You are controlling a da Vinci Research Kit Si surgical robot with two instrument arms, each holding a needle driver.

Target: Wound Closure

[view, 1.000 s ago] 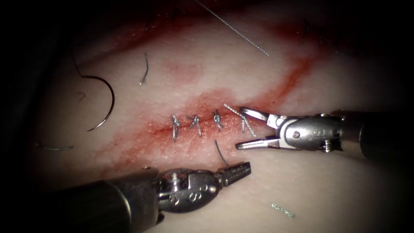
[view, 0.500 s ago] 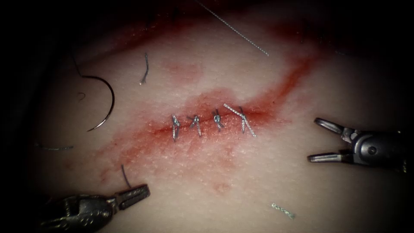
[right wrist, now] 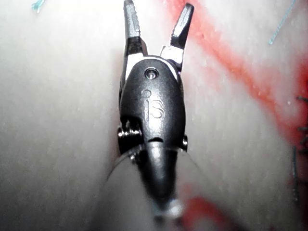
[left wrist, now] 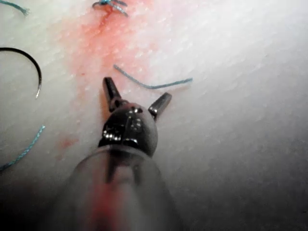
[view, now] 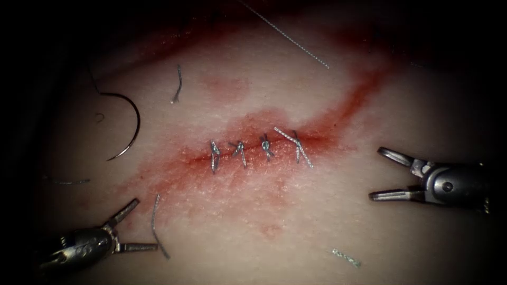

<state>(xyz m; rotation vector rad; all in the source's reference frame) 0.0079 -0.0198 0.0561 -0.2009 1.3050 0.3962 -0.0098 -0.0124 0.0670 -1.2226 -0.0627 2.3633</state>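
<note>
Jaws of the left tool (view: 141,226) stand wide apart at the near left, holding nothing — a cut end of thread (view: 156,224) lies loose on the tissue (view: 296,232) between and just beyond them; a half second ago it was pinched in them. Right tool (view: 375,174) sits well to the right of the cut (view: 259,150), jaws also wide, empty, drawn back from the last knot. Further in, 4 knotted stitches (view: 265,145) cross the cut, edges together, red fluid (view: 348,108) streaking up to the right. Needle (view: 128,124) lies free on the tissue far left, not in it, w/ its thread (view: 288,36) trailing beyond. Judgement: closure looks about done — good practice now is keeping both tools clear of the knots and the needle in sight.
</note>
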